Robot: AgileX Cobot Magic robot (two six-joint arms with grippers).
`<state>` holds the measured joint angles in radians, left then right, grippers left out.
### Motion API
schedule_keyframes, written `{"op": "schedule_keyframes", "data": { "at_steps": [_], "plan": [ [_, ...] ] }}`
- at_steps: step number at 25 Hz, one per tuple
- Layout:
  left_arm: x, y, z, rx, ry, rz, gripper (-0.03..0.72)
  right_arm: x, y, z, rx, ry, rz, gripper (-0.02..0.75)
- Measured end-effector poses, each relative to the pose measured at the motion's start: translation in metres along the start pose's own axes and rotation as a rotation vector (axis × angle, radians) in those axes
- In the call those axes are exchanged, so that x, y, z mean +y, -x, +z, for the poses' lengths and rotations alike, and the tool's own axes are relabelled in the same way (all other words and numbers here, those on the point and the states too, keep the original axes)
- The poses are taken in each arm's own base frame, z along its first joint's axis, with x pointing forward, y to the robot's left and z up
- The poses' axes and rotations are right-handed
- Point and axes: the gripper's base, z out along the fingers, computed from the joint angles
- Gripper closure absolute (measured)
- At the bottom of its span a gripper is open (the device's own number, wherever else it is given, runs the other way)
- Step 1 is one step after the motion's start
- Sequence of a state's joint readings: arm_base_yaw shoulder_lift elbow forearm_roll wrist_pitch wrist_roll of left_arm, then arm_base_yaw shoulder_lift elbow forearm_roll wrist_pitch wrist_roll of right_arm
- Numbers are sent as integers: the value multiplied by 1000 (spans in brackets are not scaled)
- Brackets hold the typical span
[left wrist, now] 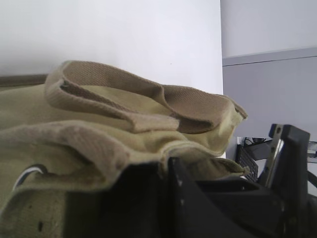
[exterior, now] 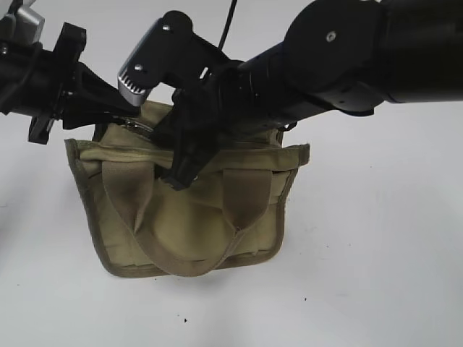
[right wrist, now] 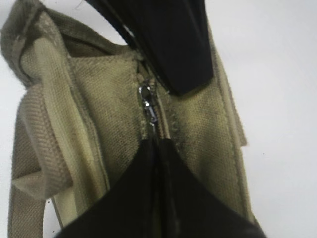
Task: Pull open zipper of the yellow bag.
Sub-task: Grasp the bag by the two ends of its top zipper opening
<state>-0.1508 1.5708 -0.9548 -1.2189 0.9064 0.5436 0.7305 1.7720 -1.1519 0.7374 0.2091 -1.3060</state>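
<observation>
Table: white table [exterior: 376,275], bare, no writing readable.
Bag: olive-tan canvas bag [exterior: 188,231] lies at the centre, webbing handles forward; no label legible.
Left gripper [left wrist: 166,198]: closed on the bag's top edge.
Right gripper [right wrist: 157,148]: fingers together, pinching the silver metal zipper pull [right wrist: 147,104].

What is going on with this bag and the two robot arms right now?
Two robot arms are working on a small yellow bag on a white table. The left gripper is shut on the bag's top edge at the left, steadying it. The right gripper has its fingers closed at the zipper, right by the silver pull tab. The zipper looks shut, so the pull has not yet begun.
</observation>
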Motion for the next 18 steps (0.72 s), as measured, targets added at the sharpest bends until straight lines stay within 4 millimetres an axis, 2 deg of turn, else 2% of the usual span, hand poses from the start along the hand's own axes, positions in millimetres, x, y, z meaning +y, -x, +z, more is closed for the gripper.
{"op": "schedule_keyframes", "data": {
  "at_steps": [5,11,18],
  "plan": [
    [-1,-1,0,8,-13,-5,683,-10,1,-17,-7,13,15,736],
    [-2,-1,0,12,-16,-6,684,-36,-18,-40,37,55,96,736],
    [-2,-1,0,12,-16,-5,684,-31,-20,-47,86,105,43,736]
  ]
}}
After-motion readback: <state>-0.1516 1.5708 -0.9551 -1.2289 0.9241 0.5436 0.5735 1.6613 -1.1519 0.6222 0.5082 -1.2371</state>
